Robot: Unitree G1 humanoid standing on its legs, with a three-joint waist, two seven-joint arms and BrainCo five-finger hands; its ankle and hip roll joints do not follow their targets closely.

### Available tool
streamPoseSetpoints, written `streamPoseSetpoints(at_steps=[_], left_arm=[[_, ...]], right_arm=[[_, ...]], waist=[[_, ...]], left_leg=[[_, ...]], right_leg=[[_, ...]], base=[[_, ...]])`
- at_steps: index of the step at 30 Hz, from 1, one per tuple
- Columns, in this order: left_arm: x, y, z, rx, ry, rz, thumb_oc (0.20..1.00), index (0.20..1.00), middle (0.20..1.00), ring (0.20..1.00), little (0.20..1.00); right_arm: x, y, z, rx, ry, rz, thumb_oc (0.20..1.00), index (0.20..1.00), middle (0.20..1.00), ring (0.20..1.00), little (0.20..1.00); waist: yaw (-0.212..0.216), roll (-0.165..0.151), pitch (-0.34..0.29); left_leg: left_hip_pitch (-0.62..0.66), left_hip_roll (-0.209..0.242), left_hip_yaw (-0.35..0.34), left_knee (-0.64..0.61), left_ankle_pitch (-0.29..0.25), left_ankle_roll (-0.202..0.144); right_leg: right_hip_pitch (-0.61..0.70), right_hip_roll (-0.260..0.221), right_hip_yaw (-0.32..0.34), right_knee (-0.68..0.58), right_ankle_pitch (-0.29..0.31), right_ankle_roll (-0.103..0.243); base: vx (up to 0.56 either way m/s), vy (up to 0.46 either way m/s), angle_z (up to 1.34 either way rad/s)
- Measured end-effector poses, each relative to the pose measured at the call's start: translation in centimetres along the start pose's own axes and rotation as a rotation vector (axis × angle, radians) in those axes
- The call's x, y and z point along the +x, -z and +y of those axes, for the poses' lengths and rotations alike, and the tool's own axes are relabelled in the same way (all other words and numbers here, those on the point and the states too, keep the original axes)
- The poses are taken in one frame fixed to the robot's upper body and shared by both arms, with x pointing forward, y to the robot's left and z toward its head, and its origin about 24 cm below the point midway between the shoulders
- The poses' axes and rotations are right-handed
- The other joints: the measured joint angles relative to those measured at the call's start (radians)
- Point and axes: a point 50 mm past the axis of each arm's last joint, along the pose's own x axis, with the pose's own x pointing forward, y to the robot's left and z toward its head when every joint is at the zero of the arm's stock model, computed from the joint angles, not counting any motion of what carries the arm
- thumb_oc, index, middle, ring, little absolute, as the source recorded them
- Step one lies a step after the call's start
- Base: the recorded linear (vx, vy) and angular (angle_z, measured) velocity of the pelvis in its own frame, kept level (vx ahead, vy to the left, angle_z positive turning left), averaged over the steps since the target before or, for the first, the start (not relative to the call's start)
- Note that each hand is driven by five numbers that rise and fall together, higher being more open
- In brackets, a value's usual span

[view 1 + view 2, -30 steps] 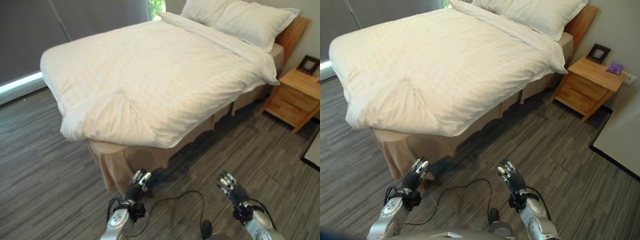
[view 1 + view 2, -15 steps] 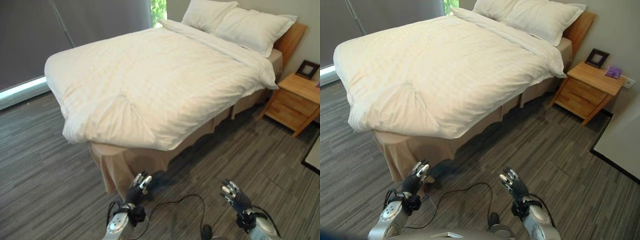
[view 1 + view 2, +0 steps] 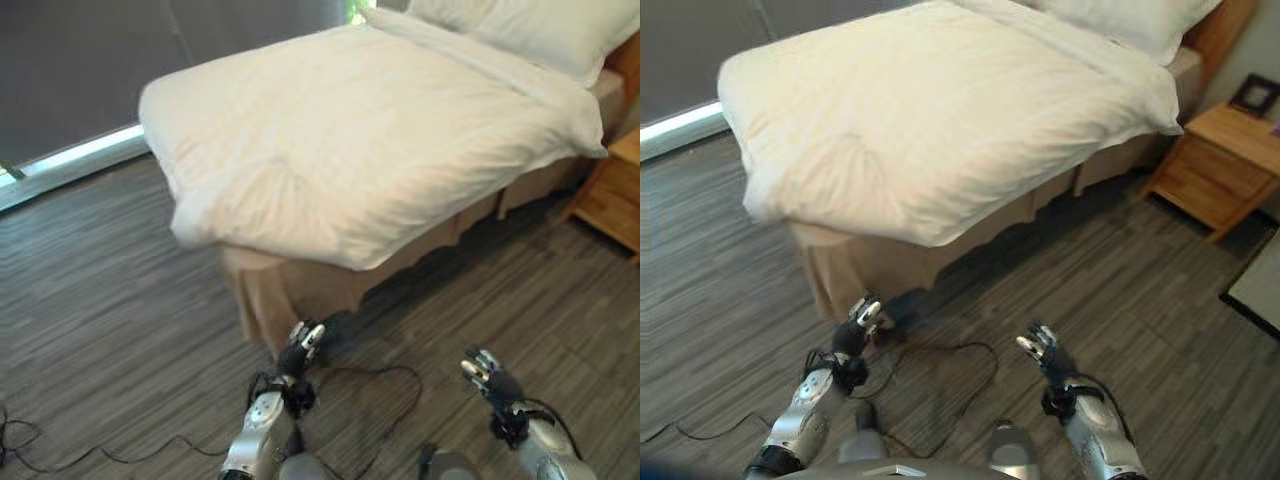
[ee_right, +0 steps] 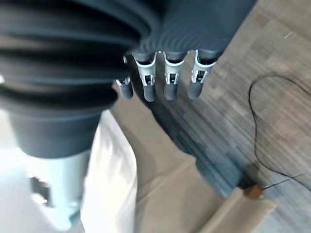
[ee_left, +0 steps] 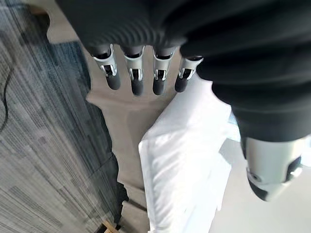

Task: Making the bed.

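The bed carries a white duvet (image 3: 370, 130) spread over it, with a rumpled fold near the foot corner closest to me. White pillows (image 3: 530, 30) lie at the head. A tan bed skirt (image 3: 290, 295) hangs below the duvet's edge. My left hand (image 3: 298, 352) hovers low over the floor just before that foot corner, fingers (image 5: 137, 73) straight and empty. My right hand (image 3: 492, 378) is further right, also above the floor and apart from the bed, its fingers (image 4: 165, 77) straight and holding nothing.
A wooden nightstand (image 3: 1220, 165) with a small picture frame (image 3: 1252, 95) stands at the right of the bed's head. A dark curtain (image 3: 100, 60) covers the wall beyond the bed's far side. A pale panel (image 3: 1260, 290) lies at the right edge of the floor.
The camera has swung left and down, so the bed now sits further right in the picture. Both hands keep their low, open pose.
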Motion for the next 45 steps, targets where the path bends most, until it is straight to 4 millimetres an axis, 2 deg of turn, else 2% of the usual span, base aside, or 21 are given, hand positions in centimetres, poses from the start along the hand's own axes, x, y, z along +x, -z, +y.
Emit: streamPoseSetpoints(at_steps=[2, 3, 4, 5, 6, 7, 8, 11, 13, 16, 19, 22, 29, 32, 35, 36, 37, 38, 41, 43, 45], left_arm=[[0.0, -0.4, 0.8, 0.030, -0.010, -0.005, 1.000, 1.000, 1.000, 1.000, 1.000], [0.0, -0.8, 1.3, 0.049, -0.020, -0.009, 1.000, 1.000, 1.000, 1.000, 1.000], [0.0, -1.0, 1.8, 0.064, -0.033, -0.013, 1.000, 1.000, 1.000, 1.000, 1.000], [-0.1, -1.2, 2.2, 0.070, -0.045, -0.014, 1.000, 1.000, 1.000, 1.000, 1.000], [-0.2, -2.0, 3.1, 0.104, -0.057, -0.031, 1.000, 1.000, 1.000, 1.000, 1.000], [-0.3, -2.5, 3.6, 0.136, -0.059, -0.039, 1.000, 1.000, 1.000, 1.000, 1.000], [-0.3, -2.9, 4.1, 0.165, -0.064, -0.043, 1.000, 1.000, 1.000, 1.000, 1.000], [-0.3, -3.7, 4.7, 0.166, -0.089, -0.074, 1.000, 1.000, 1.000, 1.000, 1.000], [-0.3, -4.1, 4.8, 0.163, -0.096, -0.097, 1.000, 1.000, 1.000, 1.000, 1.000], [-0.4, -3.9, 4.4, 0.183, -0.086, -0.103, 1.000, 1.000, 1.000, 1.000, 1.000], [-2.0, -1.4, 4.7, 0.131, -0.117, -0.039, 1.000, 1.000, 1.000, 1.000, 1.000], [-3.9, -0.3, 5.2, 0.140, -0.112, -0.002, 1.000, 1.000, 1.000, 1.000, 1.000], [-3.7, -2.6, 5.3, 0.203, -0.086, -0.072, 1.000, 1.000, 1.000, 1.000, 1.000], [-2.9, -9.4, 7.7, 0.468, -0.122, -0.213, 1.000, 1.000, 1.000, 1.000, 1.000], [-4.0, -25.1, 8.8, 1.013, -0.204, -0.499, 1.000, 1.000, 1.000, 1.000, 1.000], [-4.3, -28.0, 8.3, 1.024, -0.249, -0.597, 1.000, 1.000, 1.000, 1.000, 1.000], [-4.0, -33.7, 8.2, 1.178, -0.366, -0.662, 1.000, 1.000, 1.000, 1.000, 1.000], [-4.5, -36.4, 9.2, 1.206, -0.488, -0.666, 1.000, 1.000, 1.000, 1.000, 1.000], [-2.8, -40.1, 10.2, 1.202, -0.679, -0.556, 1.000, 1.000, 1.000, 1.000, 1.000], [-2.4, -42.6, 8.0, 1.217, -0.711, -0.593, 1.000, 1.000, 1.000, 1.000, 1.000], [-3.7, -44.8, 8.7, 1.138, -0.819, -0.546, 1.000, 1.000, 1.000, 1.000, 1.000]], right_arm=[[-0.4, 0.7, 0.3, 0.022, 0.002, 0.012, 1.000, 1.000, 1.000, 1.000, 1.000], [-0.5, 1.3, 0.8, 0.052, 0.002, 0.019, 1.000, 1.000, 1.000, 1.000, 1.000], [-0.4, 1.7, 1.6, 0.080, -0.010, 0.021, 1.000, 1.000, 1.000, 1.000, 1.000], [-0.4, 2.2, 2.3, 0.100, -0.020, 0.033, 1.000, 1.000, 1.000, 1.000, 1.000], [-0.6, 2.9, 3.5, 0.151, -0.035, 0.036, 1.000, 1.000, 1.000, 1.000, 1.000], [-0.4, 3.0, 4.1, 0.163, -0.052, 0.035, 1.000, 1.000, 1.000, 1.000, 1.000], [-0.3, 3.2, 4.7, 0.167, -0.069, 0.040, 1.000, 1.000, 1.000, 1.000, 1.000], [-0.5, 3.3, 4.4, 0.142, -0.082, 0.054, 1.000, 1.000, 1.000, 1.000, 1.000], [-0.6, 3.3, 4.1, 0.132, -0.086, 0.058, 1.000, 1.000, 1.000, 1.000, 1.000], [-1.1, 4.1, 3.6, 0.126, -0.071, 0.087, 1.000, 1.000, 1.000, 1.000, 1.000], [-0.5, 4.0, 4.6, 0.083, -0.137, 0.104, 1.000, 1.000, 1.000, 1.000, 1.000], [0.4, 2.9, 4.8, 0.065, -0.163, 0.074, 1.000, 1.000, 1.000, 1.000, 1.000], [-0.6, 3.4, 2.9, 0.029, -0.119, 0.103, 1.000, 1.000, 1.000, 1.000, 1.000], [-0.9, 3.7, 2.6, 0.019, -0.133, 0.123, 1.000, 1.000, 1.000, 1.000, 1.000], [-1.7, 5.2, 2.2, -0.010, -0.159, 0.188, 1.000, 1.000, 1.000, 1.000, 1.000], [-2.1, 5.5, 1.9, -0.009, -0.148, 0.203, 1.000, 1.000, 1.000, 1.000, 1.000], [-3.1, 6.6, 1.7, 0.009, -0.160, 0.239, 1.000, 1.000, 1.000, 1.000, 1.000], [-3.5, 6.8, 1.7, 0.014, -0.165, 0.244, 1.000, 1.000, 1.000, 1.000, 1.000], [-3.3, 6.8, 1.5, -0.003, -0.170, 0.254, 1.000, 1.000, 1.000, 1.000, 1.000], [-1.6, 5.4, 2.1, -0.041, -0.208, 0.219, 1.000, 1.000, 1.000, 1.000, 1.000], [-0.9, 4.3, 2.3, -0.021, -0.213, 0.163, 1.000, 1.000, 1.000, 1.000, 1.000]], waist=[[0.001, -0.011, -0.053], [0.000, -0.042, -0.064], [0.015, -0.052, -0.068], [0.022, -0.054, -0.073], [0.019, -0.063, -0.078], [0.017, -0.066, -0.078], [0.002, -0.056, -0.076], [-0.024, 0.008, -0.076], [-0.029, -0.012, -0.077], [-0.042, -0.046, -0.076], [-0.004, -0.050, -0.079], [0.023, -0.088, -0.119], [0.020, -0.049, -0.125], [0.010, -0.043, -0.126], [-0.003, -0.045, -0.118], [-0.006, -0.040, -0.120], [-0.038, -0.022, -0.114], [-0.053, -0.015, -0.117], [-0.093, 0.014, -0.092], [-0.150, 0.009, -0.012], [-0.200, -0.001, 0.040]], left_leg=[[0.039, -0.079, 0.074, -0.006, -0.052, 0.036], [0.056, -0.124, 0.098, -0.037, -0.063, 0.071], [0.068, -0.149, 0.128, -0.062, -0.052, 0.087], [0.081, -0.163, 0.146, -0.078, -0.054, 0.092], [0.095, -0.211, 0.156, -0.103, -0.055, 0.154], [0.111, -0.232, 0.156, -0.123, -0.051, 0.168], [0.130, -0.250, 0.144, -0.159, -0.043, 0.188], [0.185, -0.262, 0.123, -0.276, 0.020, 0.193], [0.190, -0.300, 0.117, -0.301, 0.020, 0.187], [0.190, -0.341, 0.085, -0.299, 0.022, 0.193], [0.216, -0.349, 0.085, -0.300, -0.006, 0.186], [0.233, -0.349, 0.077, -0.300, -0.017, 0.174], [0.245, -0.282, 0.066, -0.307, -0.016, 0.163], [0.233, -0.267, 0.072, -0.307, -0.015, 0.143], [0.227, -0.255, 0.084, -0.302, -0.002, 0.139], [0.228, -0.255, 0.087, -0.302, -0.003, 0.138], [0.219, -0.256, 0.089, -0.304, -0.005, 0.135], [0.196, -0.255, 0.094, -0.303, -0.002, 0.133], [0.097, -0.256, 0.113, -0.302, 0.026, 0.138], [0.007, -0.257, 0.122, -0.301, 0.060, 0.137], [-0.057, -0.256, 0.145, -0.302, 0.073, 0.132]], right_leg=[[0.009, -0.083, 0.006, -0.051, 0.037, -0.036], [-0.012, -0.118, 0.023, -0.022, 0.123, -0.057], [-0.055, -0.155, 0.060, 0.033, 0.170, -0.045], [-0.097, -0.172, 0.084, 0.114, 0.156, -0.030], [-0.135, -0.196, 0.095, 0.199, 0.291, -0.045], [-0.159, -0.213, 0.114, 0.226, 0.332, -0.053], [-0.186, -0.212, 0.143, 0.267, 0.337, -0.023], [-0.201, -0.092, 0.162, 0.217, 0.180, 0.048], [-0.211, -0.028, 0.052, 0.087, 0.153, 0.041], [-0.176, 0.006, 0.018, 0.010, 0.156, 0.028], [-0.076, 0.038, 0.022, -0.064, 0.165, 0.014], [0.106, 0.045, 0.003, -0.301, 0.175, 0.009], [0.131, 0.117, 0.001, -0.325, 0.158, -0.033], [0.114, 0.129, 0.006, -0.325, 0.154, -0.039], [0.103, 0.143, 0.012, -0.323, 0.163, -0.053], [0.103, 0.141, 0.016, -0.325, 0.164, -0.054], [0.091, 0.142, 0.018, -0.326, 0.165, -0.055], [0.069, 0.143, 0.023, -0.325, 0.169, -0.059], [-0.037, 0.142, 0.036, -0.320, 0.205, -0.063], [-0.135, 0.141, 0.047, -0.319, 0.242, -0.072], [-0.211, 0.144, 0.072, -0.322, 0.259, -0.078]], base=[[0.23, 0.449, -0.09], [0.09, 0.309, -0.24], [0.08, 0.346, -0.29], [0.21, 0.521, -0.22], [0.17, 0.344, -0.11], [0.21, 0.248, 0.10], [0.23, 0.145, 0.28], [0.18, 0.066, 0.23], [0.10, -0.061, 0.24], [0.05, -0.080, 0.47], [0.18, -0.121, 0.06], [0.10, -0.055, -0.03], [0.04, -0.008, 0.02], [0.06, -0.003, -0.05], [0.04, -0.020, -0.13], [0.02, -0.022, -0.07], [-0.05, -0.009, -0.10], [-0.15, -0.001, -0.12], [-0.17, -0.002, -0.20], [-0.16, 0.021, -0.18], [-0.08, 0.008, -0.28]])
